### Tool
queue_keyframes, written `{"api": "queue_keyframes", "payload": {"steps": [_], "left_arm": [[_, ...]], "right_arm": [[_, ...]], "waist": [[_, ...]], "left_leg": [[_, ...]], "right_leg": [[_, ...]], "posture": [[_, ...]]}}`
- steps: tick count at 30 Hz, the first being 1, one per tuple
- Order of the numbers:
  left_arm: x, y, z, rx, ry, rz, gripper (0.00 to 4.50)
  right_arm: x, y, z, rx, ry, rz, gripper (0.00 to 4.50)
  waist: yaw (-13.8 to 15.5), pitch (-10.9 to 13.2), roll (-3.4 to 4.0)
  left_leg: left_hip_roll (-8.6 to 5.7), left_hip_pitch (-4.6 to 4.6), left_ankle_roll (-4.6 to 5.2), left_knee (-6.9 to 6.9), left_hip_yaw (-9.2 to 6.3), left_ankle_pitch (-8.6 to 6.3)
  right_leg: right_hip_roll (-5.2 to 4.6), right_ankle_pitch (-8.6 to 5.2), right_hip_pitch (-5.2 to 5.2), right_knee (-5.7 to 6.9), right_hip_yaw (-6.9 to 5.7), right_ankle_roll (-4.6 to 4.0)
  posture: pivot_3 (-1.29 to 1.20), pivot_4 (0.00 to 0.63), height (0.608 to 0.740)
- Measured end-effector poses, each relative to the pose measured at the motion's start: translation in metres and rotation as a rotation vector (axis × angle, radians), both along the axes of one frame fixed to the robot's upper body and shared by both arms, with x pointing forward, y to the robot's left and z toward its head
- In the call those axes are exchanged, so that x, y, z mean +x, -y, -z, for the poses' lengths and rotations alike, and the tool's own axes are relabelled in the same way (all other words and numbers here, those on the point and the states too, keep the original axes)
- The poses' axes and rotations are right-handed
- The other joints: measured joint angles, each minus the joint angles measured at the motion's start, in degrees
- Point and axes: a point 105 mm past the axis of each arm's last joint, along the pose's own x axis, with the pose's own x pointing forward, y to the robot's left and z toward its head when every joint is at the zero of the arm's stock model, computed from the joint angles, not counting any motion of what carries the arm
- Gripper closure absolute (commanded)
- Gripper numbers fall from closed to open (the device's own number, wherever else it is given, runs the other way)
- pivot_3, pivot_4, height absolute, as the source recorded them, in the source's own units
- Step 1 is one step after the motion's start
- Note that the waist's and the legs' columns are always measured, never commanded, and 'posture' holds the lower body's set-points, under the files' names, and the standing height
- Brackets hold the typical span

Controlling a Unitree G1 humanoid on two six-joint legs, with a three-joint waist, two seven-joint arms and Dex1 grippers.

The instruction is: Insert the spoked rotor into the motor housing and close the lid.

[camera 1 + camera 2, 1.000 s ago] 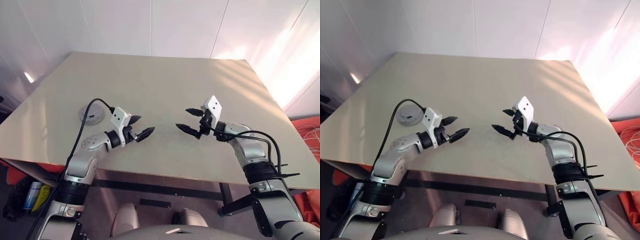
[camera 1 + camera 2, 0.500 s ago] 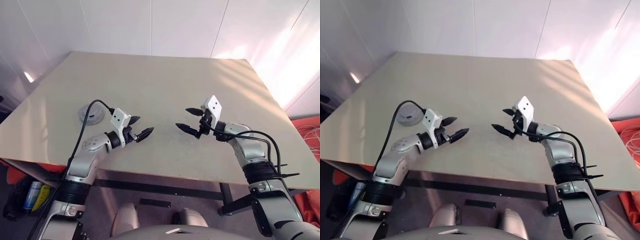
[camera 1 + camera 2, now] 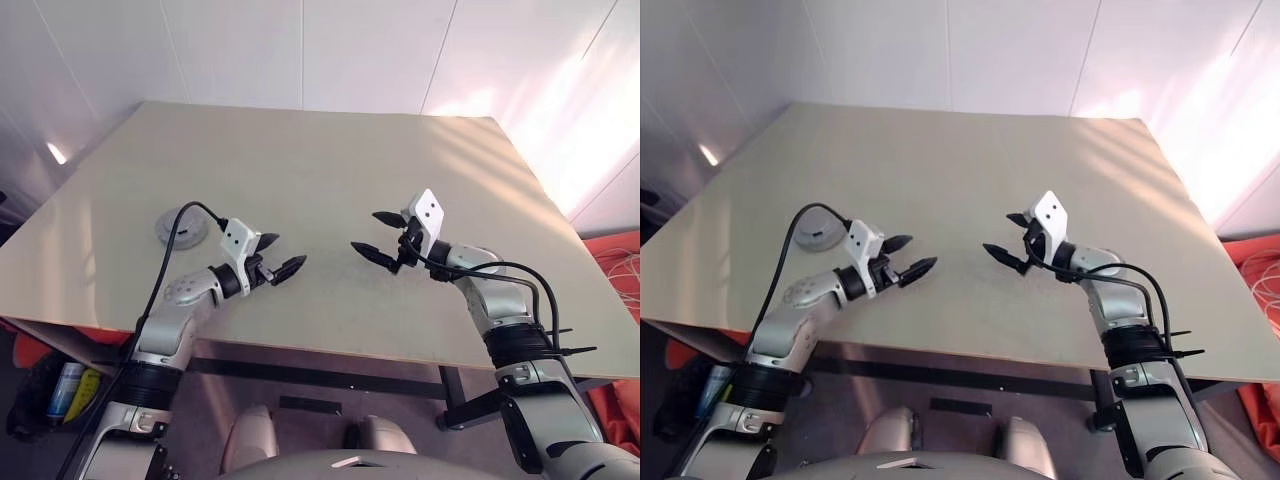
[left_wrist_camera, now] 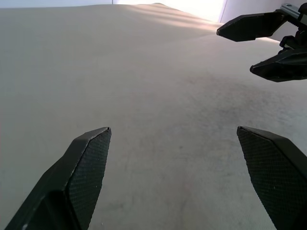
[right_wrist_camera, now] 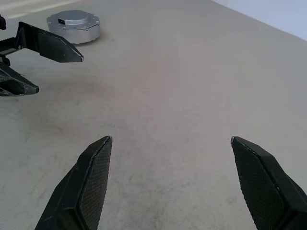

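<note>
right now i have both arms held out over the beige table (image 3: 330,170), grippers facing each other across the near middle of it. my left gripper (image 3: 280,254) hovers above the tabletop with its two black fingers spread wide and nothing between them; in the left wrist view the fingers (image 4: 86,172) stand far apart with only bare table surface past them. my right gripper (image 3: 378,236) is the same story, fingers splayed wide, holding nothing, its tips pointing left toward the other gripper. the two grippers are near each other but apart, with a stretch of bare table between their tips.

the one task piece i can see is a round silver unit, the motor housing (image 3: 182,229) with the lid (image 5: 73,20) seated on top of it. it sits flat on the table at the left, just beyond and to the left of my left forearm, with the arm's black cable (image 3: 185,215) arching over it in the head views. from the right wrist view it lies beyond the left gripper's fingers, a low pale-silver drum with a raised centre and a small dark mark on its side. i cannot tell whether the spoked rotor is inside it. neither gripper touches it.
</note>
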Motion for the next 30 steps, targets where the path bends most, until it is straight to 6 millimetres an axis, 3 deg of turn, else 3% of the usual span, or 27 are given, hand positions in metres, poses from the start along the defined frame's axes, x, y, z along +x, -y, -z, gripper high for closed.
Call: {"api": "queue_keyframes", "payload": {"steps": [30], "left_arm": [[0.0037,-0.0036,-0.0014,-0.006,0.019,-0.057,0.03]], "right_arm": [[0.0049,0.0001,0.0055,0.009,-0.061,-0.015,0.0]], "waist": [[0.0,0.0,0.01]], "left_leg": [[0.0,-0.01,0.0,-0.01,0.02,0.0]], "right_leg": [[0.0,0.0,-0.02,0.0,0.0,0.0]], "posture": [[0.0,0.0,0.74]]}}
